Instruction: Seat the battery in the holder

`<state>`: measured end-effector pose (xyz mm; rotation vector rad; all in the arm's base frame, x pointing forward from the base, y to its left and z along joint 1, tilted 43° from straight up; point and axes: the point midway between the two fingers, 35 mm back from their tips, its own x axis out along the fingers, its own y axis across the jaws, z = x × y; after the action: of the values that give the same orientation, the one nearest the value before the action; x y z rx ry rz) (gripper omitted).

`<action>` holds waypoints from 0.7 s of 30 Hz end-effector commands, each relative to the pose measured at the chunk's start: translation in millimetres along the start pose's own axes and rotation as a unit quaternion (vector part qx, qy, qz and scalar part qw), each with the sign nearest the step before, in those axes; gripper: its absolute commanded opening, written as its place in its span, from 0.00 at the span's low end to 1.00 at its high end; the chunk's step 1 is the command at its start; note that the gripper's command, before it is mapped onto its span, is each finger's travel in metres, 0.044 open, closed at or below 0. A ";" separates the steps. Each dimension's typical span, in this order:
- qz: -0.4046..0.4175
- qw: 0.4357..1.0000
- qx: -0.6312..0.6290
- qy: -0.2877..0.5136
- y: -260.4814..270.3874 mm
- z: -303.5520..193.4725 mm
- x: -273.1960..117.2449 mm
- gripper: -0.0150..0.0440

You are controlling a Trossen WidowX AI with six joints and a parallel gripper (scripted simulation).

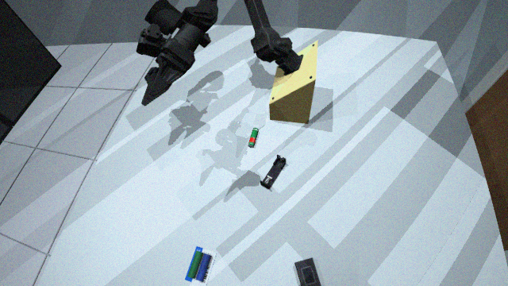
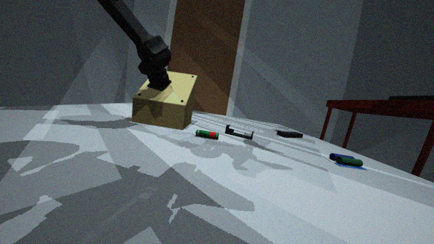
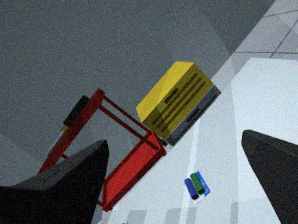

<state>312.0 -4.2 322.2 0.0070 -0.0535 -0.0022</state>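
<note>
Nothing done yet: claw (image 1: 152,93) hangs open and empty, battery (image 1: 253,137) and holder (image 1: 273,171) lying apart on the table (image 1: 357,191) well below it.

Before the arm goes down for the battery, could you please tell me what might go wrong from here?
1. The green cylindrical battery with a red band lies loose on the table; the open gripper, high and off to one side, could roll it.
2. The narrow black holder lies slanted, so seating may go crooked.
3. The blue and green cylinders on a blue card could be mistaken for the target.
</note>
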 end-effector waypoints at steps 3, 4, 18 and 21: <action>-0.032 0.996 -0.003 0.082 -6.6 -43.2 11.2 0.80; -0.053 0.989 -0.011 0.138 -10.9 -72.3 14.7 0.75; -0.199 0.688 -0.305 0.627 -64.0 -281.7 -94.5 0.63; -0.199 0.675 -0.318 0.635 -65.7 -283.1 -98.7 0.63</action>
<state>241.0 -61.4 38.1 -0.5835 1.2998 -0.4401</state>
